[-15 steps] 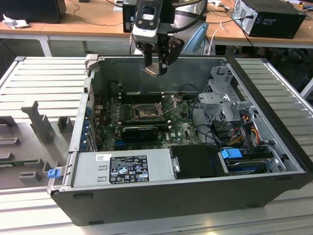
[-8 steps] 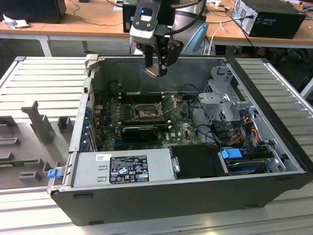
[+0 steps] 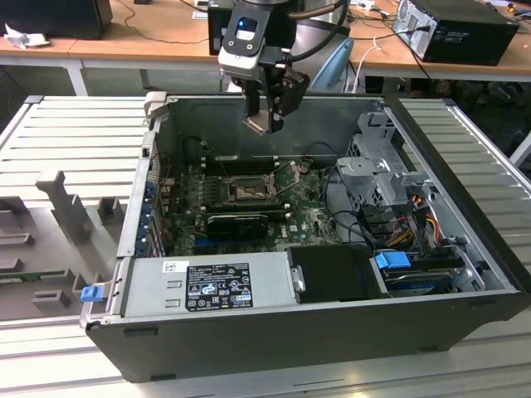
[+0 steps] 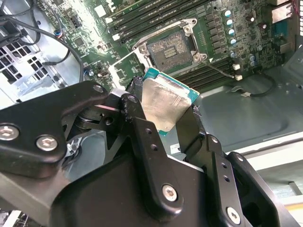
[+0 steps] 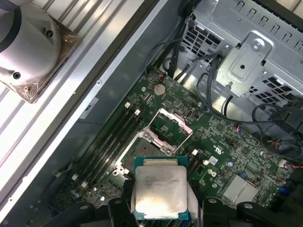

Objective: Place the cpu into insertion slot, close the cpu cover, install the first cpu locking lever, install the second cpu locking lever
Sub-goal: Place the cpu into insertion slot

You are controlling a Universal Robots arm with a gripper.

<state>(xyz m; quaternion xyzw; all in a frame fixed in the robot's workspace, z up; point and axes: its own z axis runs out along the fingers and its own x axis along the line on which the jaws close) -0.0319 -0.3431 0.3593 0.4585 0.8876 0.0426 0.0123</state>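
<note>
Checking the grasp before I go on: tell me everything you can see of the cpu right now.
The cpu is a small flat square chip: dull, smeared silver-grey metal lid on a green-edged base. The end effector is shut on it, black fingers pinching two opposite edges. In the exterior view it hangs tilted above the open case, apart from the board and the empty insertion slot.

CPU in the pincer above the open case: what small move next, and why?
Probably lower the pincer toward the square dark-centred socket, as a judgement: it grips the small silver-topped square chip high above the green circuit board, the socket looks empty, and its silvery windowed cover plate stands flipped open.
</note>
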